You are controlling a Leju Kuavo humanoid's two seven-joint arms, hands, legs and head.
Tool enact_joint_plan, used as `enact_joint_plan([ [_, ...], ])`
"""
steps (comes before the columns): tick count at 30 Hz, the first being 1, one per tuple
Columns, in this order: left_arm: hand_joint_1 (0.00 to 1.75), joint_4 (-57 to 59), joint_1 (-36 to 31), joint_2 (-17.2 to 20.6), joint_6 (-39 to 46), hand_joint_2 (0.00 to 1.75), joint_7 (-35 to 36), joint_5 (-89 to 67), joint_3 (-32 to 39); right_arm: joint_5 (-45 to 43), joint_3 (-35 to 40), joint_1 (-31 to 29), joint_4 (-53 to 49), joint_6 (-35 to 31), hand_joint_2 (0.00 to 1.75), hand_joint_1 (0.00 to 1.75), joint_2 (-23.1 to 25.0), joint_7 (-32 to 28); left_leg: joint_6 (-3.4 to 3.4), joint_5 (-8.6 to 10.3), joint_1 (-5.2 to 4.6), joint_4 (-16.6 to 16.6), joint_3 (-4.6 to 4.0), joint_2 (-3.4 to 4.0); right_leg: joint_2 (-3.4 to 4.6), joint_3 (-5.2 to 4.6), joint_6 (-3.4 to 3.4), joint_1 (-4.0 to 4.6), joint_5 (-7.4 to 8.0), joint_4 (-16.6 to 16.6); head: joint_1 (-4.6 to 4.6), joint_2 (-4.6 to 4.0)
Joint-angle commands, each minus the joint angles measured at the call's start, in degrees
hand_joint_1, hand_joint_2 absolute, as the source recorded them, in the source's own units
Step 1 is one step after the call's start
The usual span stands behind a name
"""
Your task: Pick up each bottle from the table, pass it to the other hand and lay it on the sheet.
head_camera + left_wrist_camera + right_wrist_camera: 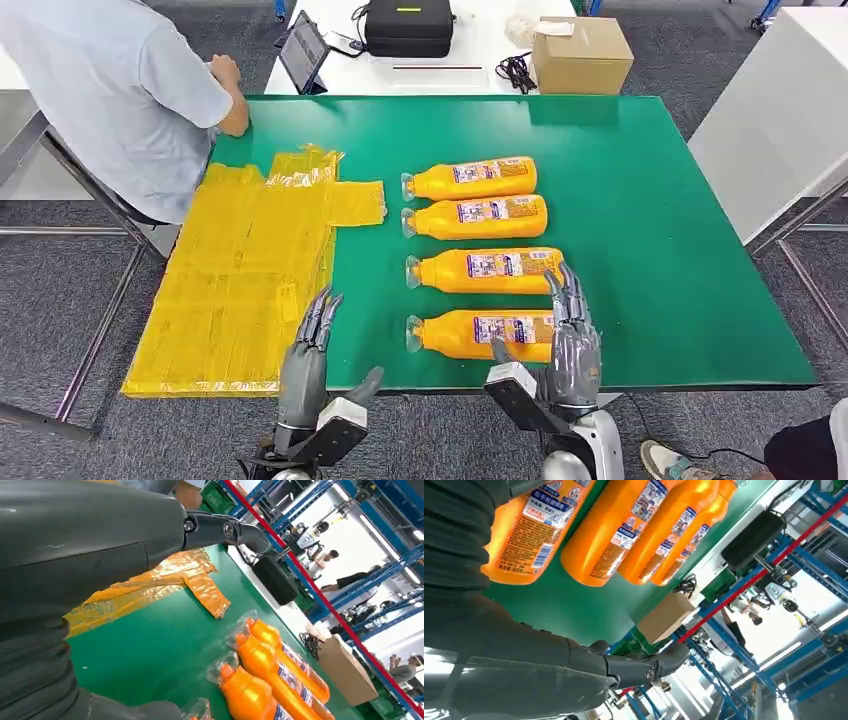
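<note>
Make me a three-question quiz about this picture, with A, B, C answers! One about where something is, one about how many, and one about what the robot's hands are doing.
1. Where is the yellow sheet?
A. Left part of the green table
B. On the floor
C. Over the bottles

2. How many orange bottles lie on the table?
A. Two
B. Four
C. Six

3. What do the left hand and right hand hold?
A. A bottle each
B. The sheet
C. Nothing

Answers: 1 A, it covers the table's left side. 2 B, four lie in a row. 3 C, both hands are open with fingers apart.
</note>
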Motion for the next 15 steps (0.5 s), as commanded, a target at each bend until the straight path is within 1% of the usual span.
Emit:
enact_joint_plan([
  [1, 0.0, 5.38, -0.62, -0.48, -0.17, 1.75, 5.48, -10.14, 4.5, 3.52, 0.13, 0.58, 3.44, 0.66, 1.75, 0.0, -1.17, 3.83, -0.13, -0.08, 0.1, -0.08, 0.32, 0.09, 0.06, 0.32, -0.16, 0.11, -0.03, -0.13, 0.02, 0.0],
  [4, 0.0, 5.32, -0.81, -1.58, -0.17, 1.75, 2.08, -8.79, 5.27, 6.96, 0.63, 0.83, 3.98, 0.92, 1.75, 0.0, -2.61, 6.25, -0.11, -0.09, 0.1, -0.05, 0.27, 0.03, 0.0, 0.3, -0.15, 0.12, -0.06, -0.11, 0.02, 0.0],
  [5, 0.0, 5.25, -1.0, -1.78, -0.17, 1.75, 1.59, -8.05, 5.18, 8.51, 0.91, 0.81, 4.42, 1.19, 1.75, 0.0, -3.2, 7.33, -0.13, -0.13, 0.14, -0.01, 0.32, 0.03, -0.02, 0.36, -0.18, 0.15, -0.1, -0.1, 0.02, 0.0],
  [6, 0.0, 4.99, -1.16, -1.85, -0.17, 1.75, 1.4, -7.79, 4.96, 9.55, 1.11, 0.71, 5.06, 2.35, 1.75, 0.0, -3.83, 8.59, -0.07, -0.04, 0.06, -0.05, 0.17, 0.01, -0.02, 0.18, -0.09, 0.06, -0.03, -0.08, 0.0, 0.0],
  [7, 0.0, 4.55, -1.38, -1.77, -0.17, 1.75, 1.08, -6.02, 4.2, 9.63, 1.05, 0.71, 5.38, 3.09, 1.75, 0.0, -4.62, 9.82, -0.1, -0.1, 0.1, -0.02, 0.27, 0.02, -0.02, 0.31, -0.14, 0.11, -0.07, -0.1, 0.0, 0.0],
  [8, 0.0, 4.26, -1.59, -1.16, -0.17, 1.75, 1.62, -4.91, 2.83, 9.4, 1.01, 0.69, 5.45, 4.06, 1.75, 0.0, -5.16, 10.56, -0.06, -0.03, 0.06, -0.05, 0.16, -0.03, -0.05, 0.2, -0.08, 0.06, -0.02, -0.1, 0.02, 0.0],
  [12, 0.0, 3.25, -2.08, -0.03, -0.17, 1.75, 3.24, -4.42, -0.26, 10.34, 1.45, 0.32, 4.72, 8.77, 1.75, 0.0, -8.48, 12.59, -0.11, -0.11, 0.11, -0.01, 0.3, 0.0, -0.04, 0.36, -0.15, 0.12, -0.08, -0.11, 0.02, 0.0],
  [14, 0.0, 3.28, -2.21, -0.36, -0.17, 1.75, 3.45, -4.49, -0.52, 10.96, 1.3, 0.07, 4.68, 9.26, 1.75, 0.0, -9.3, 12.92, -0.07, -0.04, 0.03, -0.02, 0.13, -0.02, -0.04, 0.16, -0.09, 0.04, -0.03, -0.06, 0.0, 0.0],
  [15, 0.0, 3.28, -2.21, -0.36, -0.17, 1.75, 3.45, -4.49, -0.52, 10.96, 1.3, 0.07, 4.68, 9.26, 1.75, 0.0, -9.3, 12.92, -0.11, -0.1, 0.08, 0.02, 0.24, 0.0, -0.04, 0.3, -0.14, 0.09, -0.07, -0.07, 0.0, 0.0],
])
